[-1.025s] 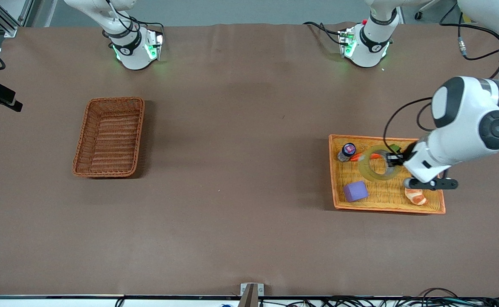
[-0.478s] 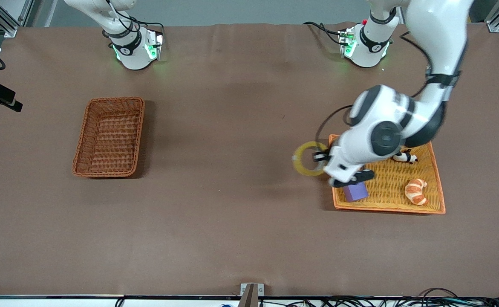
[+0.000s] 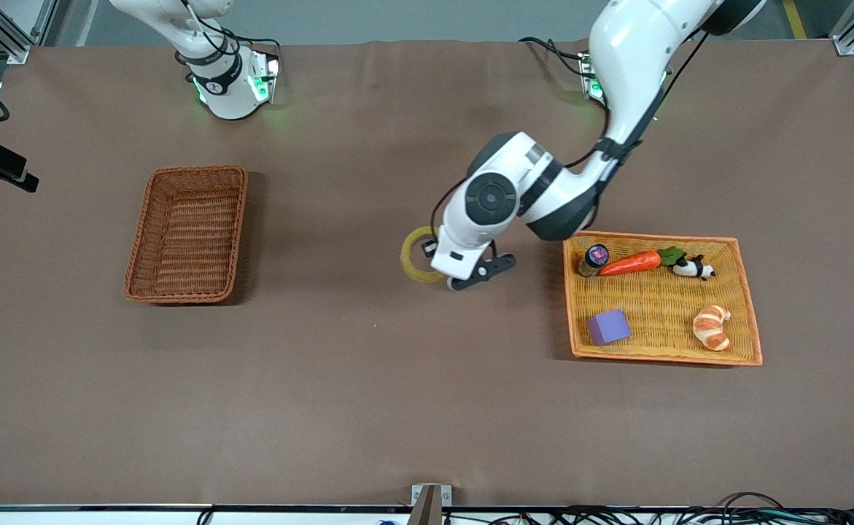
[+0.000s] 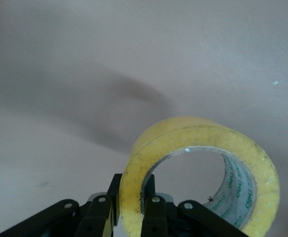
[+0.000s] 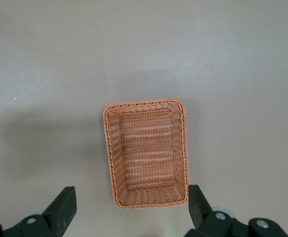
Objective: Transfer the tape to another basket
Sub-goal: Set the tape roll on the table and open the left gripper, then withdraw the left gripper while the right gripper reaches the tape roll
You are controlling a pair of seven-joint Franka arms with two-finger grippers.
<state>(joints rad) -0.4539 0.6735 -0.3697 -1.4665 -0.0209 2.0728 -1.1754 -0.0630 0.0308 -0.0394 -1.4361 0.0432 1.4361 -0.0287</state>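
My left gripper (image 3: 435, 255) is shut on the yellowish ring of tape (image 3: 412, 255) and holds it in the air over the bare brown table, between the two baskets. In the left wrist view the tape (image 4: 203, 163) stands on edge with its wall pinched between my two black fingers (image 4: 155, 212). The reddish-brown wicker basket (image 3: 187, 233) sits toward the right arm's end of the table and nothing shows inside it. My right gripper (image 5: 129, 212) is open, high above that basket (image 5: 146, 153), at the left edge of the front view.
The shallow orange-yellow tray (image 3: 751, 321) lies toward the left arm's end. It holds a purple cube (image 3: 608, 326), a croissant (image 3: 712, 327), a carrot (image 3: 631, 262), a small bottle (image 3: 593, 259) and a panda figure (image 3: 693, 269).
My left gripper has lifted the tape out of the orange-yellow tray and carried it over the table toward the right arm's end. The right arm has not visibly moved.
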